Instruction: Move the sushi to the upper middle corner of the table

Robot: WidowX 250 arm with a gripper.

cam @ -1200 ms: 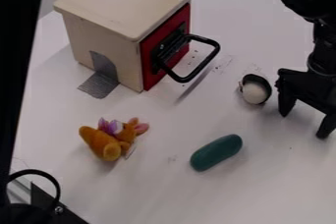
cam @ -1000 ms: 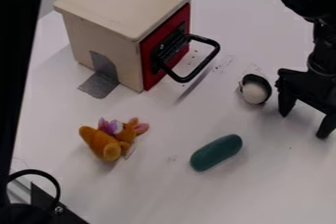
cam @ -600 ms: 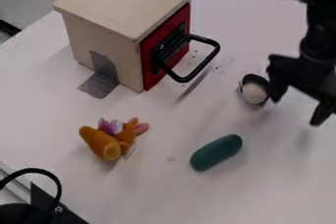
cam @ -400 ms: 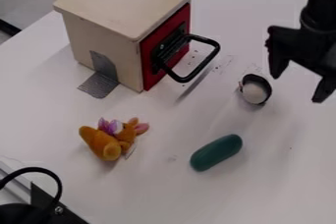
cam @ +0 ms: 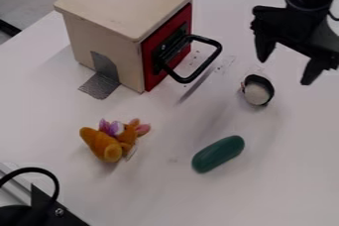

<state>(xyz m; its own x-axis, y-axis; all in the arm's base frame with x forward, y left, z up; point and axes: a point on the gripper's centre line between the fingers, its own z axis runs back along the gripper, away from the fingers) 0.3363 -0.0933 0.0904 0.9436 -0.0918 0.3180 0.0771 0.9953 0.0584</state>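
sushi (cam: 258,91): on the desk (cam: 165,195), right of the wooden box (cam: 106,27), beyond its handle (cam: 205,64); relocation to the upper middle corner appears outstanding.
hand (cam: 285,71): raised, right of the box; fingers spread wide, nothing gripped, no contact seen. The opening presumably serves to straddle the sushi.
green object (cam: 218,154): below and right of the box, apart from the sushi, probably leaving grasp clearance.
plush toy (cam: 111,141): below the box; likely incidental.
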